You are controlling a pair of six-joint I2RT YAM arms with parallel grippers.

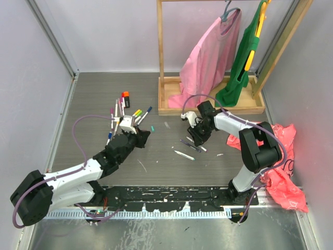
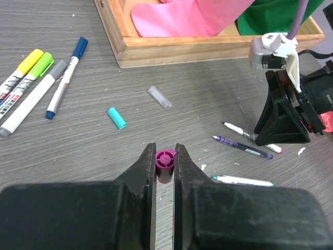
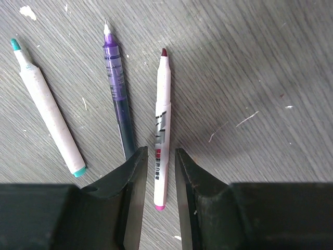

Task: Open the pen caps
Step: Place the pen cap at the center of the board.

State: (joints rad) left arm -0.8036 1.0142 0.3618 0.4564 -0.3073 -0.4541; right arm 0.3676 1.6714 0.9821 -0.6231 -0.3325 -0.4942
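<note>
Over toward the far left corner of the table, we see a bunch of pens (image 1: 122, 110) with their caps on. A bit nearer to us, our left fingers (image 2: 151, 160) are pressed tight on a little purple cap (image 2: 165, 159).

We think this cap is very light and smooth. It could pop out if we squeeze too close to its end, so pinching it across the middle feels safest.

A teal cap (image 2: 117, 118) and a clear cap (image 2: 159, 97) lie loose on the table beyond it.

Right of the middle of the table lie three open pens: a teal-tipped pen (image 3: 47, 104), a purple pen (image 3: 117, 88) and a red-tipped pen (image 3: 163, 114). Our right fingers (image 3: 140, 161) are spread a little, one on each side of the red-tipped pen, and do not squeeze it. It lies flat on the table.

We think pens like these are thin, stiff and quick to roll, so we would grab one by the middle of its body.
</note>
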